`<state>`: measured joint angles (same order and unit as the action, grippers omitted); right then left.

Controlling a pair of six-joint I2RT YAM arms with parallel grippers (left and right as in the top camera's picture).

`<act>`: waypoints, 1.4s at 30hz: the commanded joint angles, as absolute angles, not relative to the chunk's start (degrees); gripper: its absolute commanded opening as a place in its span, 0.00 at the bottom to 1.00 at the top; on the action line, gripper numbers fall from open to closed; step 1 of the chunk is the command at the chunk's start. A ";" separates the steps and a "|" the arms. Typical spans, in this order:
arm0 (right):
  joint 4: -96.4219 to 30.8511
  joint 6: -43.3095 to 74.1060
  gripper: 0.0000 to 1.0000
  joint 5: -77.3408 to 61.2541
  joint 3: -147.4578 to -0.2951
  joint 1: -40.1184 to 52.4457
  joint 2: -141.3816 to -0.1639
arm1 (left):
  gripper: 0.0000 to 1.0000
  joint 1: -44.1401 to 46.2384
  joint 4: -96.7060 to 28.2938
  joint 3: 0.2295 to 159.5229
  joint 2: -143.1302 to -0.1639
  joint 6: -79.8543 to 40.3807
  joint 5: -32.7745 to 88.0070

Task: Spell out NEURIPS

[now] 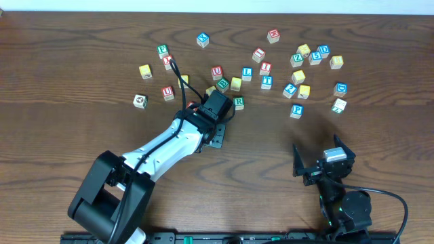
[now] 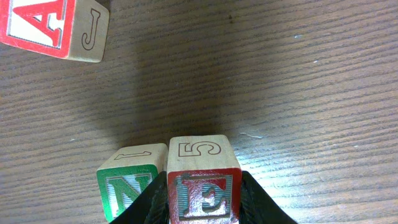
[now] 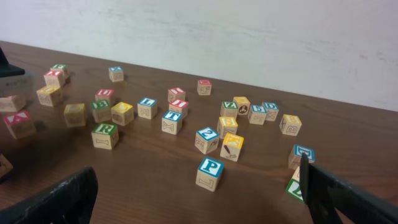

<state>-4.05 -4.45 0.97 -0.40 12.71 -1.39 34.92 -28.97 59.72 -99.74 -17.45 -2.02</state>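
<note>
My left claw [image 2: 204,210] clamped on red E block [image 2: 200,168], just beside green N block [image 2: 127,186] on table [image 2: 280,93]. My right claw [image 1: 322,159] wide open, empty; blue P block [image 3: 210,173] ahead of it.

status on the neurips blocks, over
Left gripper shut on red E cube, beside green N cube. Right gripper open, empty. P cube, R cube loose in the scatter. A cube nearby, clear of the pair.

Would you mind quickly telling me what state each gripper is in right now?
Left gripper: closed on the red E cube, beside the green N cube.
Right gripper: open, holding nothing.
</note>
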 commanded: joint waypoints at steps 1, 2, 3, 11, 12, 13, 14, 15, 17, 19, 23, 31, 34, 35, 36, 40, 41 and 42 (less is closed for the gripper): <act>-4.29 -4.34 0.99 0.71 -0.32 12.40 -1.13 | 0.07 34.68 -29.26 59.31 -99.00 -16.32 -2.11; -4.32 -4.34 0.99 0.71 -0.32 12.40 -1.13 | 0.07 34.68 -29.23 59.31 -99.00 -16.32 -2.11; -4.32 -4.34 0.99 0.71 -0.32 12.40 -1.13 | 0.07 34.68 -29.23 59.31 -99.00 -16.32 -2.11; -4.29 -4.34 0.99 0.71 -0.32 12.40 -1.13 | 0.07 34.68 -27.53 59.31 -99.00 -16.60 3.07; -4.32 -4.34 0.99 0.71 -0.32 12.40 -1.13 | 0.08 34.68 -27.46 59.31 -99.00 -17.19 3.95; -4.29 -4.34 0.99 0.71 -0.32 12.40 -1.13 | 0.07 34.68 -27.46 59.31 -99.00 -18.52 4.01; -4.29 -4.34 0.99 0.71 -0.32 12.40 -1.13 | 0.07 34.68 -27.51 59.31 -99.00 -19.46 3.99; -4.32 -4.34 0.99 0.71 -0.32 12.40 -1.13 | 0.08 34.68 -27.53 59.31 -99.00 -20.34 3.90; -4.32 -4.34 0.99 0.71 -0.32 12.40 -1.13 | 0.07 34.68 -27.53 59.31 -99.00 -21.47 3.90; -4.29 -4.34 0.99 0.71 -0.32 12.40 -1.13 | 0.08 34.68 -27.77 59.31 -99.00 -22.76 3.88; -4.29 -4.34 0.99 0.71 -0.32 12.40 -1.13 | 0.08 34.68 -28.42 59.31 -99.00 -24.38 3.88; -4.29 -4.34 0.99 0.71 -0.32 12.40 -1.13 | 0.08 34.68 -29.58 59.31 -99.35 -27.11 0.47; -4.29 -4.34 0.99 0.71 -0.32 12.40 -1.13 | 0.08 34.68 -29.69 59.31 -99.37 -27.11 0.47; -4.29 -4.34 0.99 0.71 -0.32 12.40 -1.13 | 0.08 34.68 -29.69 59.31 -99.37 -27.11 0.47; -4.29 -4.34 0.99 0.71 -0.32 12.40 -1.13 | 0.07 34.68 -29.69 59.31 -99.37 -27.11 0.47; -4.32 -4.34 0.99 0.71 -0.32 12.40 -1.13 | 0.07 34.68 -29.67 59.31 -99.98 -27.07 0.45; -4.29 -4.34 0.99 0.71 -0.32 12.40 -1.13 | 0.07 34.68 -29.67 59.31 -100.44 -27.09 0.47; -4.29 -4.34 0.99 0.71 -0.32 12.40 -1.13 | 0.07 34.68 -29.65 59.31 -100.75 -27.09 0.47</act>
